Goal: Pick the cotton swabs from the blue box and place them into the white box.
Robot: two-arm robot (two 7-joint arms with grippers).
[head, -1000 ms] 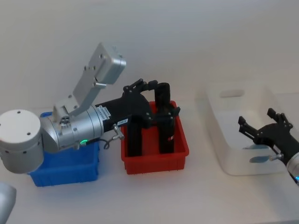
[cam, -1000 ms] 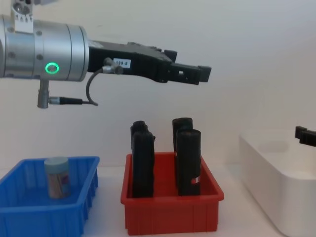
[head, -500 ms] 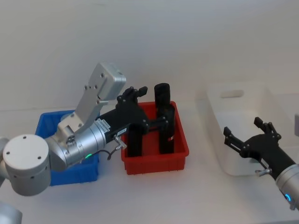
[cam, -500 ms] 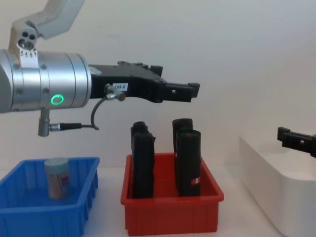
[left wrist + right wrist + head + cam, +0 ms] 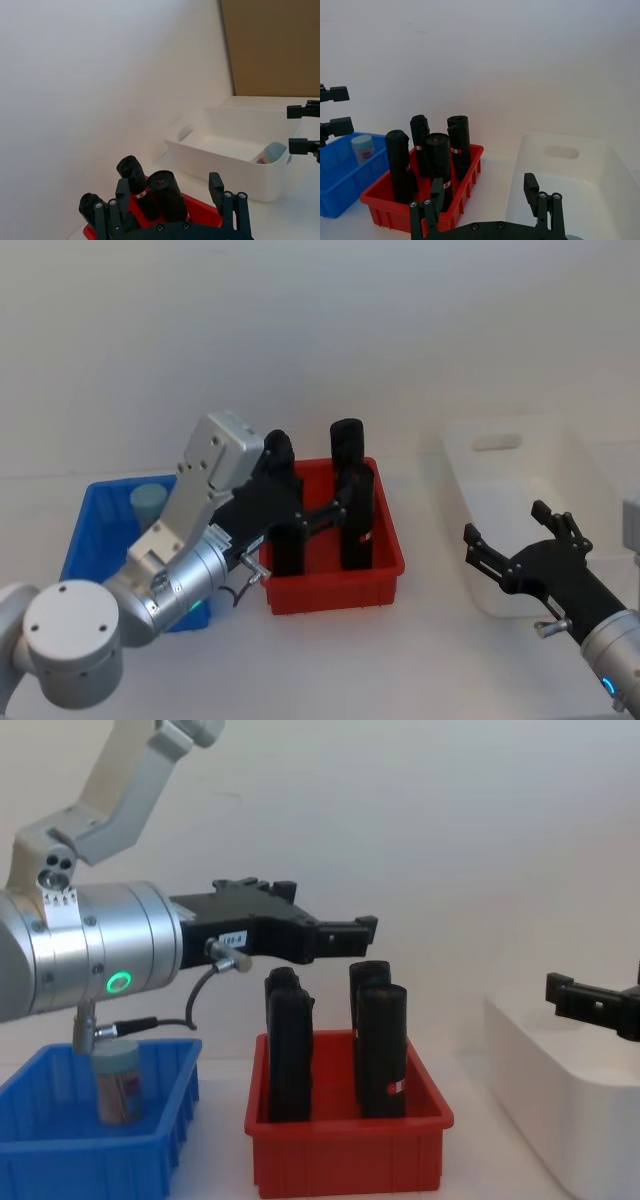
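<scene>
One jar of cotton swabs (image 5: 147, 502) with a pale lid stands upright in the blue box (image 5: 98, 508), also seen in the chest view as the jar (image 5: 118, 1082) inside the blue box (image 5: 60, 1160). Another jar (image 5: 270, 152) lies inside the white box (image 5: 225, 165). My left gripper (image 5: 312, 480) hovers open and empty above the red bin, just right of the blue box. My right gripper (image 5: 506, 528) is open and empty, held over the near-left part of the white box (image 5: 500, 455).
Between the two boxes sits a red bin (image 5: 330, 590) holding several tall black rolls (image 5: 347, 455); the left gripper (image 5: 355, 928) is a little above their tops. A plain wall stands close behind. Bare table lies in front of the bins.
My left arm has drawn back and lowered, uncovering the blue box and its jar. My right gripper has moved left and nearer, away from the middle of the white box. Both stayed open.
</scene>
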